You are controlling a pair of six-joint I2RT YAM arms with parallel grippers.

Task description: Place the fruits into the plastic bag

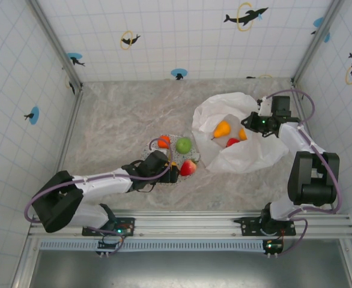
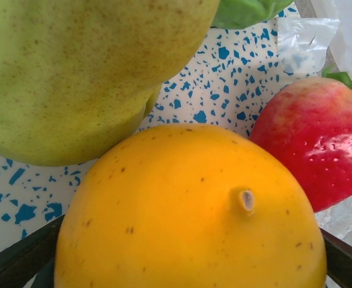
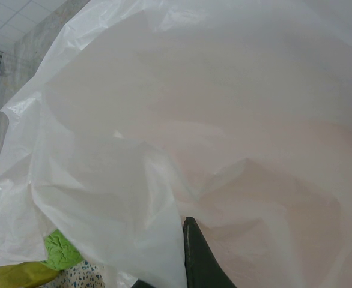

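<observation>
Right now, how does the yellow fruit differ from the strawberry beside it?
The yellow fruit is smooth with brown flecks and a stem stub; the strawberry is glossy red with pale seeds and green leaves. The yellow fruit sits between the fingers of the left pincer; the strawberry lies outside them. Both lie outside the plastic bag.

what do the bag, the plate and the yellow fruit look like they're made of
The bag: thin white plastic film, going by its crinkles and translucent folds. The plate: smooth, white with blue flecks; ceramic or melamine, can't tell which. The yellow fruit: smooth, slightly waxy skin with brown specks and a stem nub; real or replica is unclear.
</observation>
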